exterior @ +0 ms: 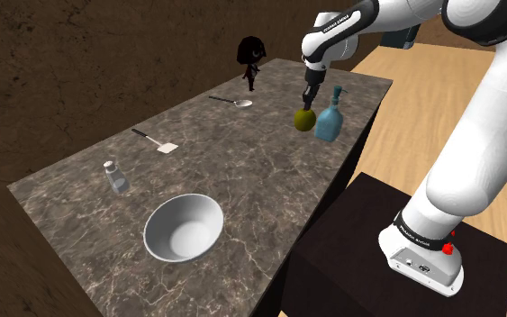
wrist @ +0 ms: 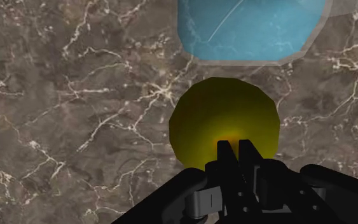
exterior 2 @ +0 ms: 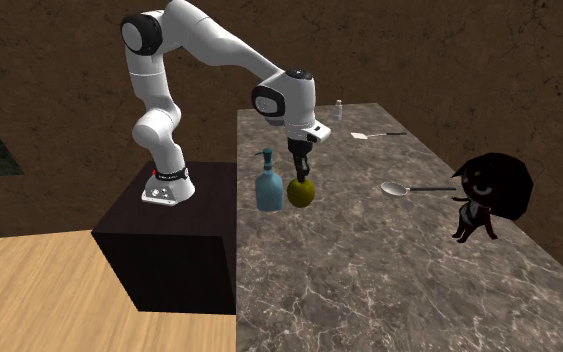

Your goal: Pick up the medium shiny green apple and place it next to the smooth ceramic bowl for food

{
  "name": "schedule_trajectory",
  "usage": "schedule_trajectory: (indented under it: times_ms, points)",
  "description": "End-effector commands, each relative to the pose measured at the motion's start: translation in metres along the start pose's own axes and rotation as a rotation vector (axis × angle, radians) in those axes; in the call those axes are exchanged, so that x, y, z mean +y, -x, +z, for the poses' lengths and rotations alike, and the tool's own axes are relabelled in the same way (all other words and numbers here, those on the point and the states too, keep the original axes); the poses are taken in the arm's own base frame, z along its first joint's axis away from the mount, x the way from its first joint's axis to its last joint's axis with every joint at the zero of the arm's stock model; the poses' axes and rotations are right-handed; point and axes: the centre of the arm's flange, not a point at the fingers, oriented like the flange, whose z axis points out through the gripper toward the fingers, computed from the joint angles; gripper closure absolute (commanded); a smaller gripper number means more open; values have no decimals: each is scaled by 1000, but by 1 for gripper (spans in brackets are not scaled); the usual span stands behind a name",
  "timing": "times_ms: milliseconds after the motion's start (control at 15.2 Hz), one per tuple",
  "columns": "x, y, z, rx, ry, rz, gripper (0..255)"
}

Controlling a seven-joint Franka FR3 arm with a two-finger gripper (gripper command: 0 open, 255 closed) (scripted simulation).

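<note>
A yellow-green apple (exterior: pixel 304 120) (exterior 2: pixel 301 194) (wrist: pixel 225 121) rests on the dark marble table (exterior: pixel 242 171), close beside a blue bottle (exterior: pixel 330 119). My gripper (exterior: pixel 309 101) (exterior 2: pixel 300 172) (wrist: pixel 236 149) points straight down onto the apple's top. Its black fingers are drawn close together there, pinching the top of the fruit. The white bowl (exterior: pixel 204 212) stands empty near the table's front end in the shoulder view, far from the apple.
The blue bottle (exterior 2: pixel 268 188) (wrist: pixel 254 28) nearly touches the apple. A spoon (exterior: pixel 233 102) (exterior 2: pixel 409 188), a spatula (exterior: pixel 157 140), a salt shaker (exterior: pixel 114 176) and a black-haired doll (exterior: pixel 250 58) (exterior 2: pixel 484 195) also occupy the table. The dark stand (exterior 2: pixel 179 230) adjoins the table's edge.
</note>
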Motion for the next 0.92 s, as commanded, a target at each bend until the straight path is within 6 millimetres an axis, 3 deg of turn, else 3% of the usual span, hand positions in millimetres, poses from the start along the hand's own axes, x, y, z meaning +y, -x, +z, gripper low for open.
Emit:
schedule_trajectory:
  times_ms: [0, 330, 858]
  points:
    - [0, 0, 0, 0, 0, 0, 255]
    - [0, 0, 0, 0, 0, 0, 255]
    - [-1, -3, -42, 0, 0, 0, 255]
